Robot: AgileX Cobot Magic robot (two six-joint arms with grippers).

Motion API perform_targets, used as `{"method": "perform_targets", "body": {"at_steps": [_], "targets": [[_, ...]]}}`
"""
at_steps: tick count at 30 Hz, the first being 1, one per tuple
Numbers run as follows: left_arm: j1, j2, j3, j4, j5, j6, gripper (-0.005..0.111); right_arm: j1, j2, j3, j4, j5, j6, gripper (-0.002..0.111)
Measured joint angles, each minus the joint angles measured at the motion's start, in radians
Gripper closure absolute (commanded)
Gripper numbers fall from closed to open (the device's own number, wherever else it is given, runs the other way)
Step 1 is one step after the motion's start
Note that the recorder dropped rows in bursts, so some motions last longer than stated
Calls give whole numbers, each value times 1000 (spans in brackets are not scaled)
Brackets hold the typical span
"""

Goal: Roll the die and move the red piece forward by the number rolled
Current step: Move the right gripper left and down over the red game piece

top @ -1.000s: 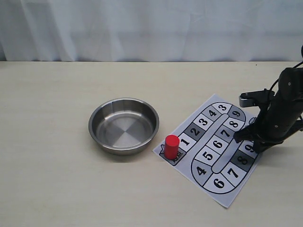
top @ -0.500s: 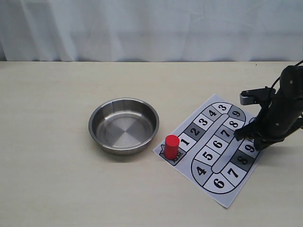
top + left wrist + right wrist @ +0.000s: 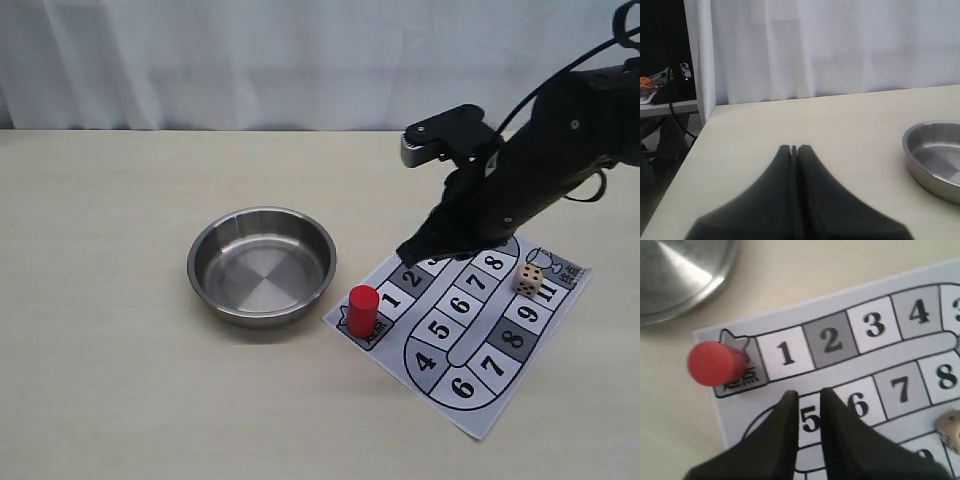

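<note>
The red piece (image 3: 363, 309) stands upright on the start square of the paper number board (image 3: 462, 304), beside square 1. The die (image 3: 529, 279) lies on the board's far right end, near the square marked 11. My right gripper (image 3: 413, 254) hangs above the board near squares 1 and 2, a little right of the red piece. In the right wrist view its fingers (image 3: 809, 396) stand slightly open over square 5 with nothing between them; the red piece (image 3: 715, 363) and the die (image 3: 950, 432) are apart from them. The left gripper (image 3: 794, 148) is shut and empty.
A round steel bowl (image 3: 261, 265) sits left of the board, close to the red piece. It shows in the left wrist view as the bowl (image 3: 935, 155) and in the right wrist view as the bowl (image 3: 680, 275). A white curtain hangs behind the table.
The right arm has lifted off the board's right end and swung up and left towards the red piece. The die, hidden at the gripper before, now lies free on the board.
</note>
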Motion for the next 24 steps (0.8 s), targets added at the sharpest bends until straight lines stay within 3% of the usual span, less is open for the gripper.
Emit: {"method": "perform_targets", "body": {"at_steps": [3,6,15,24], "targets": [[0,0,0,0,0,0,107,70,0,0,15,-18,-2,53],[0,0,0,0,0,0,107,114,0,0,70,-38,0,47],[0,0,0,0,0,0,107,130,71,0,140,-108,-8,47],[0,0,0,0,0,0,107,130,173,0,237,-161,-149,47]]}}
